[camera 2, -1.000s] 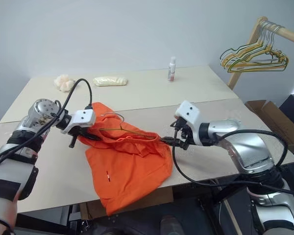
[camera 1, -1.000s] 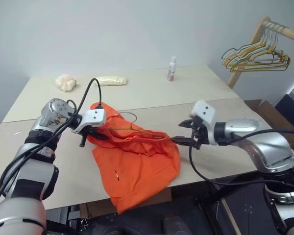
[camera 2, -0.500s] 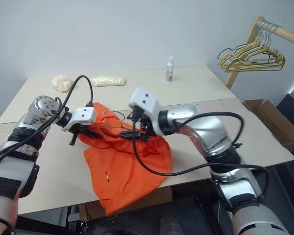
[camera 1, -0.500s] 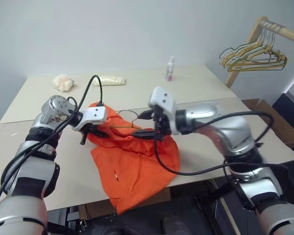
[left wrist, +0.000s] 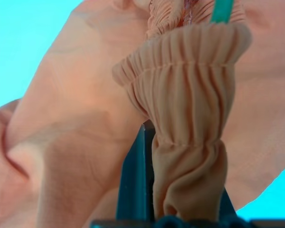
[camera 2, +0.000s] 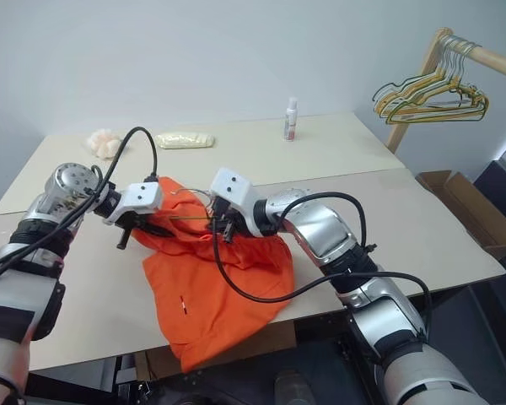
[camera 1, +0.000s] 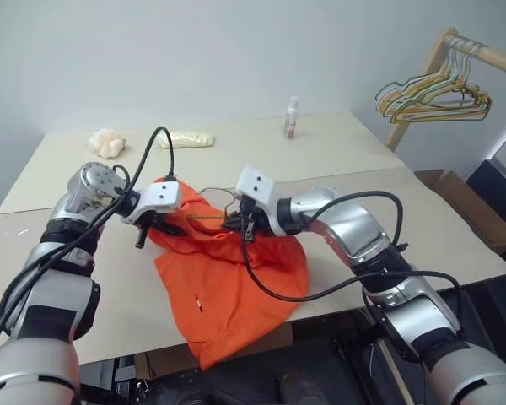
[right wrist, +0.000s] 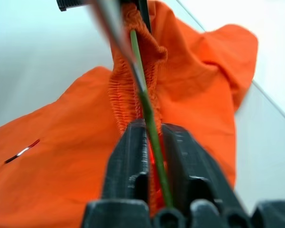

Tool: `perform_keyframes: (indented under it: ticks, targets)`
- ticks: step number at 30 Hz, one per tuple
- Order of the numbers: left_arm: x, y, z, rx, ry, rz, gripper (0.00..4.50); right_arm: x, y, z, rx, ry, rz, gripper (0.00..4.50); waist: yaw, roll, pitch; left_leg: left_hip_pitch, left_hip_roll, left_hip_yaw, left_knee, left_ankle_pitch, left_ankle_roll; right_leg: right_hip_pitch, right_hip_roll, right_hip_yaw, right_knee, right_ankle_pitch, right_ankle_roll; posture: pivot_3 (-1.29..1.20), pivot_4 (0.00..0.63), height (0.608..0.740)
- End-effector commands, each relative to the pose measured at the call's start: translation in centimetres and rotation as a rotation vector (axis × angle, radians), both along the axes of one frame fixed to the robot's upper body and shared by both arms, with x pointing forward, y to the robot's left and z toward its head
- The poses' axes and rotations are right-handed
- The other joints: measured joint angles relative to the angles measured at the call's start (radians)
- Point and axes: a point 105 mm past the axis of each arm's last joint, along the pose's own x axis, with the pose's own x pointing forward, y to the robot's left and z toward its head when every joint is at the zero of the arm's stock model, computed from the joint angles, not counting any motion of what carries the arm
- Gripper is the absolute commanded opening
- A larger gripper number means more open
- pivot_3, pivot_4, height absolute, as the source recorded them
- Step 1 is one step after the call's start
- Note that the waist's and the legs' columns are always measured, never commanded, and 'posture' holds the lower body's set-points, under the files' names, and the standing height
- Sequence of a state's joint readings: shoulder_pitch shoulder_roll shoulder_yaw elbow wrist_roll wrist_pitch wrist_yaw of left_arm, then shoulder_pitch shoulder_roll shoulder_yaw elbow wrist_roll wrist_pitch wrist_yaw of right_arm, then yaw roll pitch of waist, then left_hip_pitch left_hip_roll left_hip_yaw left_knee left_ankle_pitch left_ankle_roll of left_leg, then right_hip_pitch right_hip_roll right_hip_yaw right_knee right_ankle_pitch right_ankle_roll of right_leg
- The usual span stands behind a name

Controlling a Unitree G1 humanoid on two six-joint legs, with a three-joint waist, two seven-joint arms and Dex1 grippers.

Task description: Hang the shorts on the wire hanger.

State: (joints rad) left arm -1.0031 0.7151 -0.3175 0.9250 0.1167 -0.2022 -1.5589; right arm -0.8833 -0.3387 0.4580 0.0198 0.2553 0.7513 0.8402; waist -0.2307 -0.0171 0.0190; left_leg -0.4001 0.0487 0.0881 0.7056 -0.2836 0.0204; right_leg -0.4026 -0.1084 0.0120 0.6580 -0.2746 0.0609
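The bright orange shorts [camera 1: 236, 278] lie on the table and droop over its front edge. My left gripper [camera 1: 156, 228] is shut on their gathered waistband [left wrist: 190, 95] at the left end, holding it a little above the tabletop. The wire hanger [camera 1: 209, 218] is a thin green-yellow wire running along the waistband, its small hook rising behind. Near the middle of the waistband my right gripper [camera 1: 236, 224] is closing on the wire hanger [right wrist: 135, 52], which passes between its black fingers [right wrist: 130, 156] with orange fabric right behind it.
The beige table [camera 1: 346, 152] carries a small bottle [camera 1: 291, 116], a pale packet [camera 1: 185, 139] and a white lump [camera 1: 106, 143] along its far side. A wooden rack with bunched hangers [camera 1: 434, 97] stands at the right, a cardboard box [camera 1: 460, 194] below it.
My right gripper swept left from the shorts' right end to the middle of the waistband and went from open to nearly shut on the wire. The left gripper kept still.
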Motion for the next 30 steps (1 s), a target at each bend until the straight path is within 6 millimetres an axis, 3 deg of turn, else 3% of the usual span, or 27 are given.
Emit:
perform_keyframes:
  ticks: [1,8,11,18,20,23,30]
  targets:
    - [0.4,-0.4,1.7,-0.046,-0.063,-0.008,0.0,0.0,0.0,1.6,0.046,-0.065,0.026,0.03,0.0,0.0,0.0,0.0,0.0,0.0,0.0,0.0,0.0,0.0,0.0,0.0,0.0,0.0,0.0,-0.16,0.0,0.74]
    - [0.0,-0.9,2.6,-0.124,-0.055,-0.031,0.0,0.4,-0.4,1.6,0.072,-0.104,0.039,0.03,0.0,0.0,0.0,0.0,0.0,0.0,0.0,0.0,0.0,0.0,0.0,0.0,0.0,0.0,0.0,-0.16,0.0,0.74]
    - [-0.2,-0.8,3.2,-0.171,-0.053,-0.029,0.75,0.5,-0.7,1.4,0.069,-0.112,0.042,0.0,0.0,0.0,0.0,0.0,0.0,0.0,0.0,0.0,0.0,0.0,0.0,0.0,0.0,0.0,0.0,-0.16,0.0,0.74]
    - [-0.3,0.6,5.8,-0.222,-0.097,0.01,2.99,0.6,-1.4,1.3,0.066,-0.112,0.048,0.0,-0.001,0.0,0.0,0.001,0.0,0.0,0.0,0.0,0.0,0.0,0.0,0.0,0.0,0.0,0.0,-0.15,0.0,0.74]
    - [-0.6,1.2,5.8,-0.196,-0.107,0.01,3.72,0.6,-1.6,1.4,0.071,-0.108,0.049,0.0,-0.001,0.0,0.0,0.001,0.0,0.0,0.0,0.0,0.0,0.0,0.0,0.0,0.001,0.0,0.0,-0.14,0.0,0.74]
    - [-0.8,1.9,5.2,-0.156,-0.117,0.005,4.48,0.5,-1.9,1.5,0.071,-0.106,0.052,0.0,0.001,0.0,0.0,0.001,0.0,0.0,0.0,0.0,0.0,0.0,0.0,0.0,0.001,0.0,0.0,-0.14,0.0,0.74]
    - [-0.1,3.4,2.1,0.021,-0.163,0.049,4.48,0.4,-2.4,1.7,0.071,-0.102,0.058,0.0,0.016,0.0,0.0,0.001,0.0,0.0,0.0,0.0,0.0,0.0,0.0,0.0,0.0,0.0,0.0,-0.15,0.0,0.74]
